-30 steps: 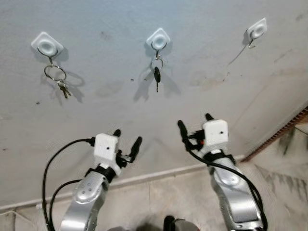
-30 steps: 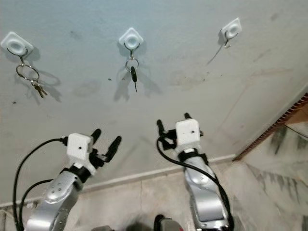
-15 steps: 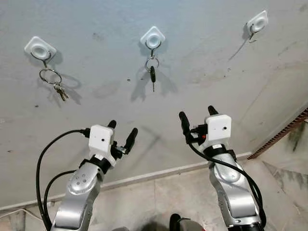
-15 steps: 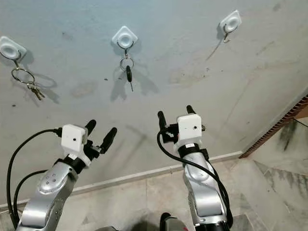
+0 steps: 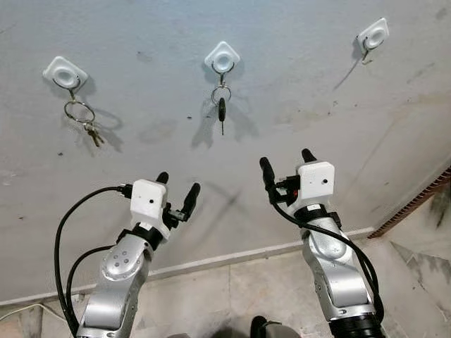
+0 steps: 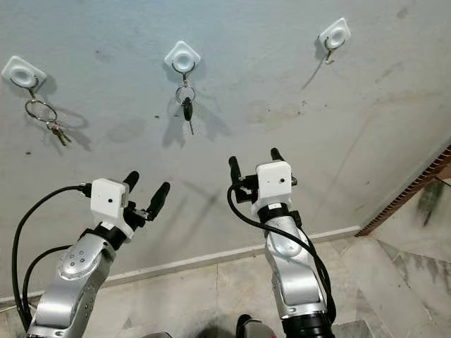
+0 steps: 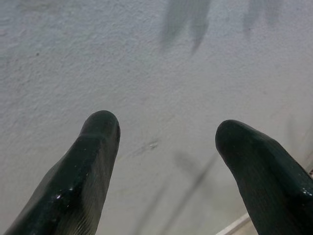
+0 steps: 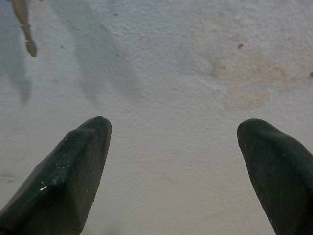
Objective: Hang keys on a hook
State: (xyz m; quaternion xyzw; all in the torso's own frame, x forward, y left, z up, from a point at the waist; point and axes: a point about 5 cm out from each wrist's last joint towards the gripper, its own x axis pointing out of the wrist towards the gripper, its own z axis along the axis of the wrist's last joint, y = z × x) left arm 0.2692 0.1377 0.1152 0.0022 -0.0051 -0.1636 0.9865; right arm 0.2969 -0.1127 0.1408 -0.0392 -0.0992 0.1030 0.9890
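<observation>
Three white hooks are stuck on the grey wall. The left hook (image 5: 65, 73) carries a key ring with a small bunch of keys (image 5: 86, 121). From the middle hook (image 5: 223, 58) hangs a black-headed key (image 5: 222, 111). The right hook (image 5: 371, 35) holds nothing. My left gripper (image 5: 177, 189) is raised below the middle of the wall, open and holding nothing. My right gripper (image 5: 286, 165) is up beside it, below and right of the black-headed key, also open with nothing in it. The key's tip (image 8: 27, 30) shows in the right wrist view.
A pale skirting strip (image 5: 225, 259) runs along the foot of the wall above the tiled floor (image 5: 232, 303). A brown brick edge (image 5: 416, 204) closes the wall at the lower right. Black cables (image 5: 70, 246) loop off my left arm.
The whole picture has shifted a little as the camera moved. Both grippers have stayed raised and open in front of the wall, with the right one slightly higher.
</observation>
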